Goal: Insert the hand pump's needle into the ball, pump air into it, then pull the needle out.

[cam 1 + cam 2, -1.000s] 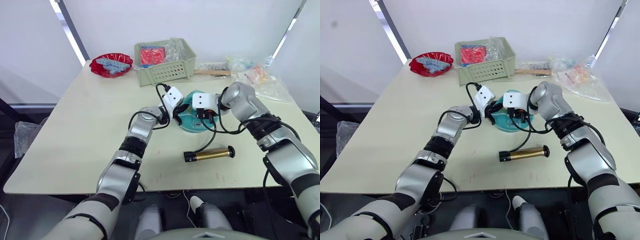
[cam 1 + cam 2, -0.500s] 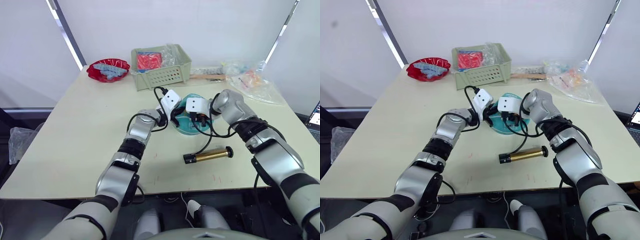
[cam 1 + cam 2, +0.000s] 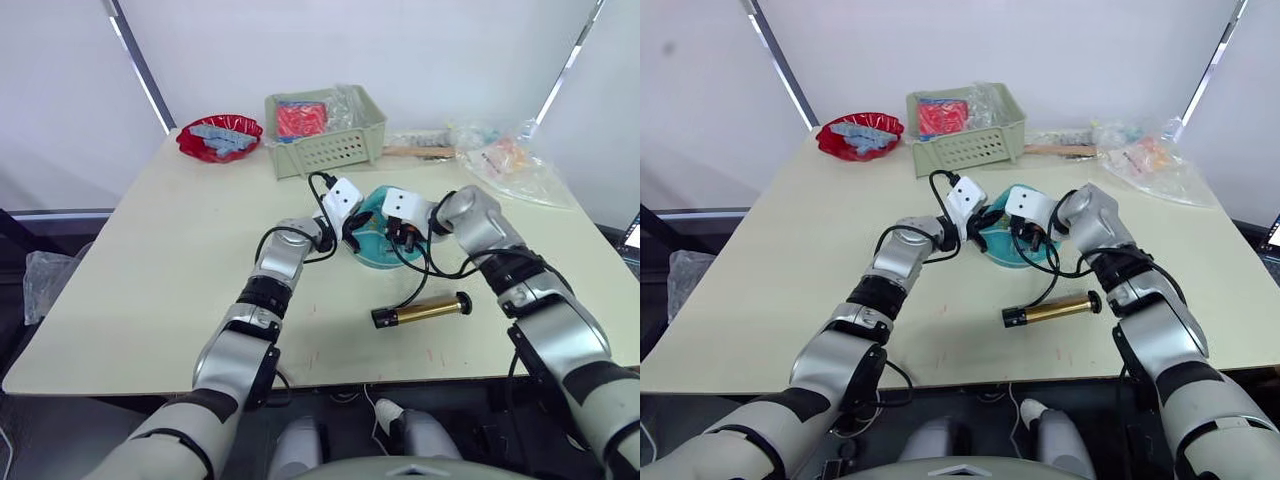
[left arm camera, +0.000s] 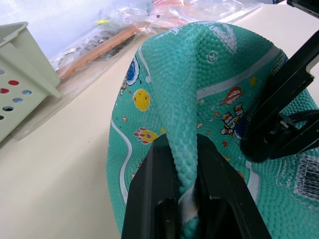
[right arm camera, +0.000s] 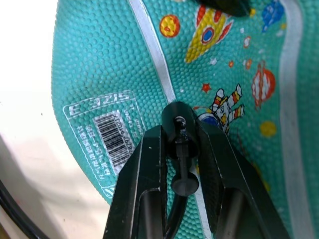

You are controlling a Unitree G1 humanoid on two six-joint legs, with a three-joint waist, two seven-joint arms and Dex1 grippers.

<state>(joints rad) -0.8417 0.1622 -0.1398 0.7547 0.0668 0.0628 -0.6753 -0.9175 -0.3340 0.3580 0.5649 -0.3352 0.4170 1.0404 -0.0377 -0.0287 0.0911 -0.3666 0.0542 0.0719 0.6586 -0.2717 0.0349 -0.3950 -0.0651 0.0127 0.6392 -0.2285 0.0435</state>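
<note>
left gripper [image 4: 185,196] pinches a fold of the flat teal ball [image 4: 199,99] at table centre. right gripper [image 5: 180,149] clamps the needle fitting [image 5: 178,127] against the ball; pin probably seated. keep the fitting square, hose [image 3: 415,280] slack toward the hand pump [image 3: 420,310].

A pale table [image 3: 160,260] carries the ball [image 3: 378,245] near its middle. The pump [image 3: 420,310] lies on its side just nearer than the ball. Beyond the ball stands a green basket [image 3: 325,130]; left of the basket, a red bowl [image 3: 219,137]; right of it, plastic bags [image 3: 505,160].
</note>
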